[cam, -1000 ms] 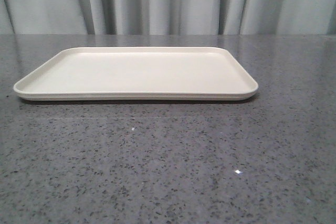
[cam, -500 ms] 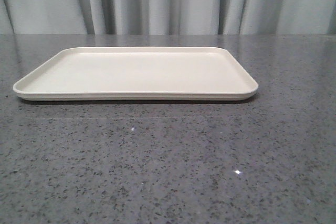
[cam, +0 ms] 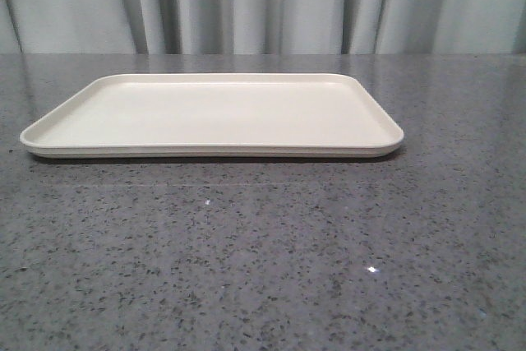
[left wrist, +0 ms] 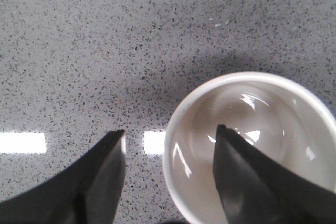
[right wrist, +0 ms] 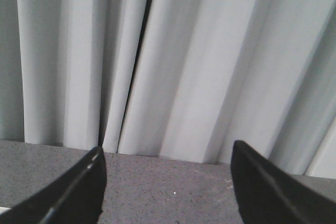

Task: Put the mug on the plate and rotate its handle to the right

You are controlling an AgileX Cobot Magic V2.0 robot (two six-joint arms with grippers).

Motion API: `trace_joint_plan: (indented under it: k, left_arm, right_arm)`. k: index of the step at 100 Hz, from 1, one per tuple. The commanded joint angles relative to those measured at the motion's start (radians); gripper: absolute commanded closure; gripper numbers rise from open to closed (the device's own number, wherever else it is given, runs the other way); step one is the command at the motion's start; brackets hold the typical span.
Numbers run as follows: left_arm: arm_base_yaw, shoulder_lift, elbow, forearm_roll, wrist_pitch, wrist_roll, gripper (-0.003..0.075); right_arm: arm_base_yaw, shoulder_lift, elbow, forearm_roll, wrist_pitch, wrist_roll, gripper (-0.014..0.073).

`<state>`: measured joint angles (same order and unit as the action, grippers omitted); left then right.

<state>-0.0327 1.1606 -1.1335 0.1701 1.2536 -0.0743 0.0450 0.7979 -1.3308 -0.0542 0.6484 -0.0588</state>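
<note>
Fingers (left wrist: pixel 223 182) of my left gripper (left wrist: pixel 168 177) straddle the mug (left wrist: pixel 252 145) rim on the speckled bench (left wrist: pixel 105 40), one inside, one outside, spread and not yet gripping; handle unseen. Right wrist view: my right gripper (right wrist: pixel 167 187) gapes empty toward the curtain (right wrist: pixel 173 61). Front view: the plate (cam: pixel 212 114) waits bare, mug out of frame.

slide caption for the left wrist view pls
Open left tool straddling the white mug rim, one finger inside, above the speckled grey table.
</note>
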Motion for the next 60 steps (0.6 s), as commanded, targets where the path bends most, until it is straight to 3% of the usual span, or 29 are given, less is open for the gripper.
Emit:
trace_joint_plan:
  k: [1, 60]
  left_arm:
    - [0.003, 0.004, -0.022, 0.013, -0.002, 0.001, 0.0344]
    - [0.003, 0.030, 0.046, 0.002, -0.014, 0.016, 0.0344]
  right_arm:
    - [-0.006, 0.004, -0.029, -0.011, -0.067, -0.007, 0.0085]
    - [-0.006, 0.004, -0.029, -0.011, -0.062, -0.007, 0.0085]
